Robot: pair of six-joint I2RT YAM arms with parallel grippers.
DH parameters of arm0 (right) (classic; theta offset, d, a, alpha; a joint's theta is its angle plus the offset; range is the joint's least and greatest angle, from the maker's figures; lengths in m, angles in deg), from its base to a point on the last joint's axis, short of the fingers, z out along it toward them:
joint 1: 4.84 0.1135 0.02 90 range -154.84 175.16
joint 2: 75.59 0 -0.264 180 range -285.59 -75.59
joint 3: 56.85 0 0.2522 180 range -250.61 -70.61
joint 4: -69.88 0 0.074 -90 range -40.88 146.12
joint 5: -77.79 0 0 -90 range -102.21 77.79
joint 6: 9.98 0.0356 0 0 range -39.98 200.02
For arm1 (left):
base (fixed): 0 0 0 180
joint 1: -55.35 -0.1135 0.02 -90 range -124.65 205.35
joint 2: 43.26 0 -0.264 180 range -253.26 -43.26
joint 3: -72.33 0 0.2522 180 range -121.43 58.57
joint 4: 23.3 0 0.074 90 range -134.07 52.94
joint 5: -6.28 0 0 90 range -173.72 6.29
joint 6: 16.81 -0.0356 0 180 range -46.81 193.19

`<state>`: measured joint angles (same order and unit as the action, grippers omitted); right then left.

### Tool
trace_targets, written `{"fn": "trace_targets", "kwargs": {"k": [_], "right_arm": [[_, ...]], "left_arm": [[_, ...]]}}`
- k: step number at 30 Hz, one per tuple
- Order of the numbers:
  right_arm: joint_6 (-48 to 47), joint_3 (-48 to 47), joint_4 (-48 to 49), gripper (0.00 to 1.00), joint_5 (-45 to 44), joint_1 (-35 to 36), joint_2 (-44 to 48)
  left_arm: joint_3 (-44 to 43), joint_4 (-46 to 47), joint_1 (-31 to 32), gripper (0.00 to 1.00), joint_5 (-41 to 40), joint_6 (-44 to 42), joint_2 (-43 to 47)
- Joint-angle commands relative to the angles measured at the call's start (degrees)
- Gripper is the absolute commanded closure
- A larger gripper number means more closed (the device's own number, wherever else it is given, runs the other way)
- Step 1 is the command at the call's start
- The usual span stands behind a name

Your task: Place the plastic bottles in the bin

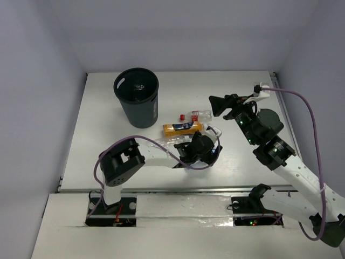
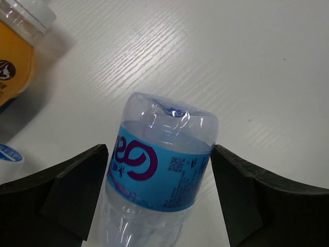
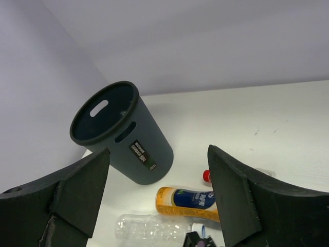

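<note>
My left gripper (image 1: 206,149) is open and low over the table, its jaws standing on either side of a clear blue-labelled bottle (image 2: 159,175) that lies on the table. The orange-filled bottle (image 1: 183,128) lies just beyond it, and its white cap shows in the left wrist view (image 2: 31,13). A clear red-capped bottle (image 1: 197,115) lies behind that. A clear bottle (image 3: 154,229) lies in front of the orange one (image 3: 187,200). The black bin (image 1: 137,97) stands upright at the back left. My right gripper (image 1: 220,104) is open and empty, raised, facing the bin (image 3: 123,134).
The white table (image 1: 242,86) ends at a near front edge and has grey walls behind and on both sides. The left arm (image 1: 121,162) stretches low across the front of the table. A purple cable (image 1: 312,124) loops along the right arm.
</note>
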<state>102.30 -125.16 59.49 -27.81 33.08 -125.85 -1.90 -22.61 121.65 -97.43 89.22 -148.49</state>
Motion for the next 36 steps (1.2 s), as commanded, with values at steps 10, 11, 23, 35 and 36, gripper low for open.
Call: {"fn": "trace_targets", "kwargs": {"k": [10, 11, 23, 35, 36], "right_arm": [[-0.6, 2.2, -1.2, 0.19, 1.1, -0.3, 5.1], [-0.7, 2.0, -2.0, 0.2, 0.9, -0.3, 5.8], [-2.9, 2.1, -5.8, 0.55, 0.5, -0.3, 11.4], [-5.4, 5.7, -3.9, 0.78, 17.7, -0.3, 3.4], [-5.6, 5.9, -3.9, 0.84, 20.6, -0.3, 2.6]], "left_arm": [[-6.3, -0.5, 0.2, 0.59, 1.7, -1.7, -2.2], [-6.1, -0.1, 0.2, 0.59, 1.9, -1.6, -0.6], [-2.3, 9.1, -6.9, 0.58, -2.7, -2.1, 28.8], [-13.5, 14.5, -36.9, 0.58, -4.8, -2.8, 29.0], [-14.2, 14.7, -38.6, 0.58, -4.8, -2.8, 27.1]]}}
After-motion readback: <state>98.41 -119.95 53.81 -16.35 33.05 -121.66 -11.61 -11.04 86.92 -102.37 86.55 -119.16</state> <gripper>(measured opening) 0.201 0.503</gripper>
